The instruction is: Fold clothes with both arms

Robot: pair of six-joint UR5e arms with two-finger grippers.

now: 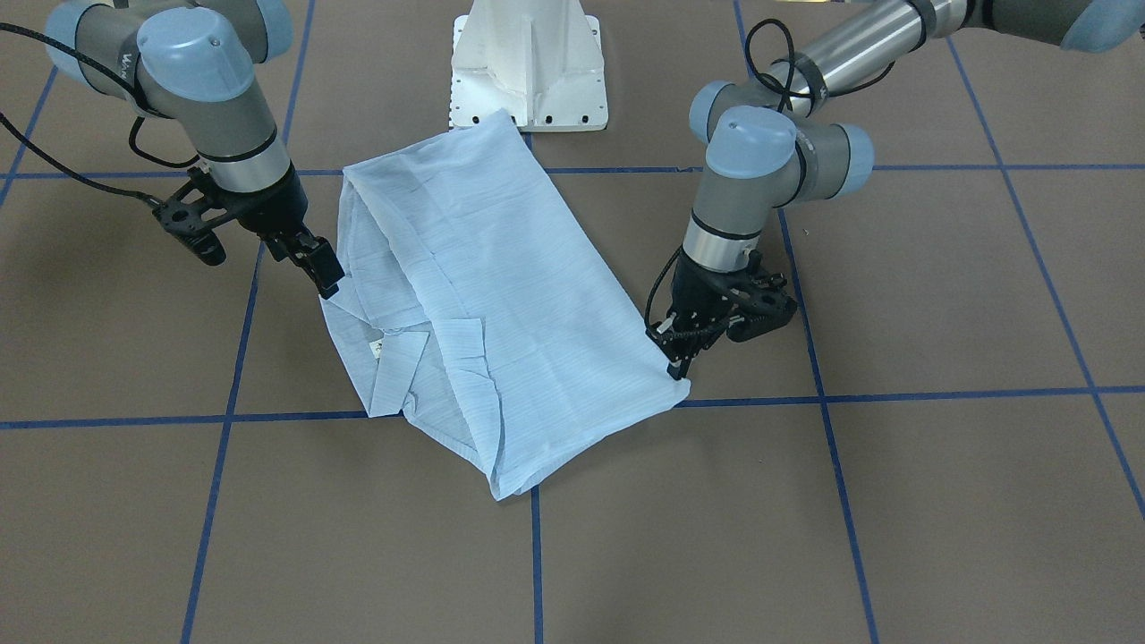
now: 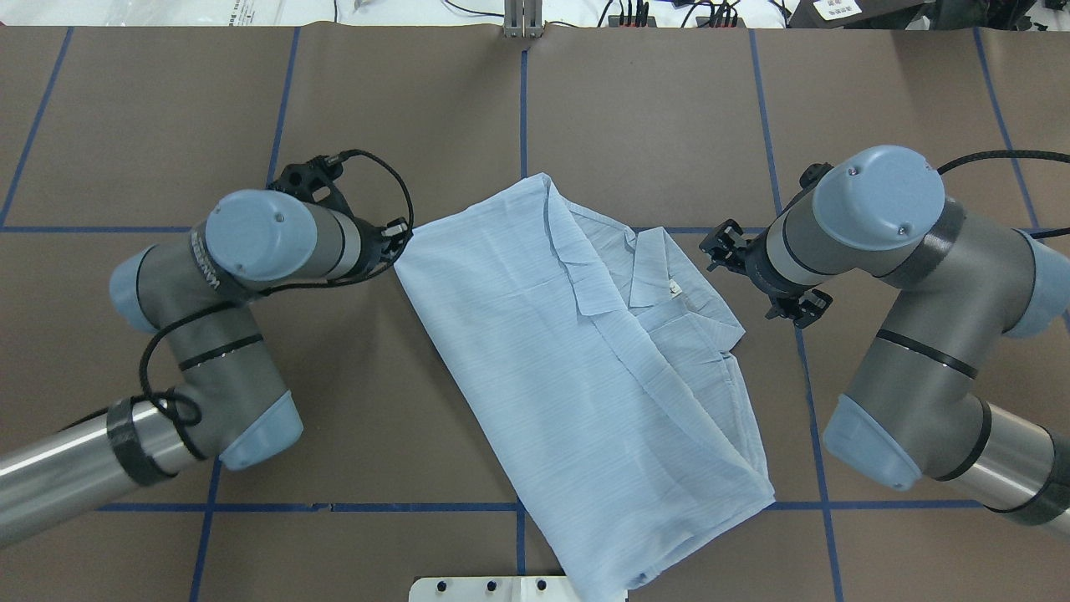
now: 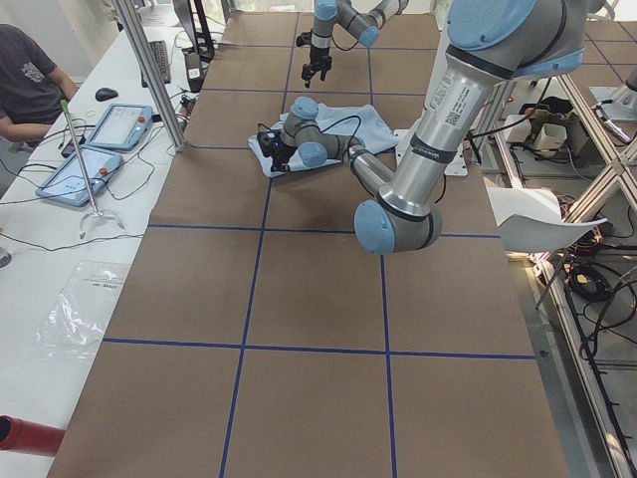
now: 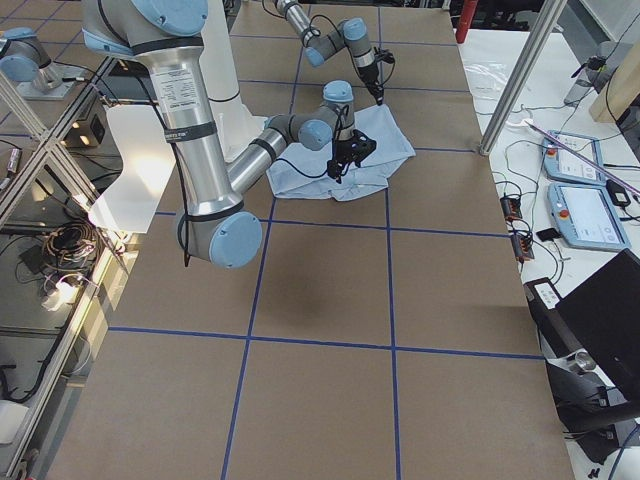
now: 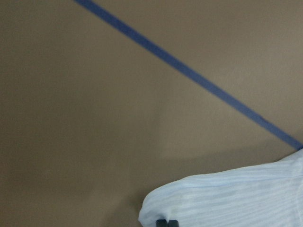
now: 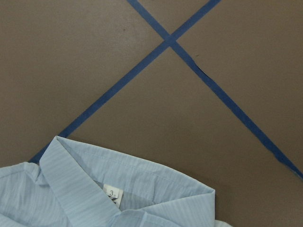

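The light blue striped shirt [image 1: 501,295] lies folded lengthwise on the brown table, slanted, with its collar and white neck label [image 6: 112,195] facing up. It also shows in the overhead view [image 2: 585,368]. My left gripper [image 1: 678,367] is low at the shirt's far plain corner and is shut on that corner. The left wrist view shows the cloth [image 5: 236,198] around a dark fingertip. My right gripper [image 1: 322,268] hangs open just above the shirt's collar-side edge and holds nothing. In the overhead view both grippers are mostly hidden under their wrists.
The white pedestal base [image 1: 528,72] stands at the shirt's near end. Blue tape lines [image 2: 522,150] grid the table. In the left side view a seated operator [image 3: 30,80], tablets [image 3: 119,124] and a metal post [image 3: 149,75] stand along the far table edge.
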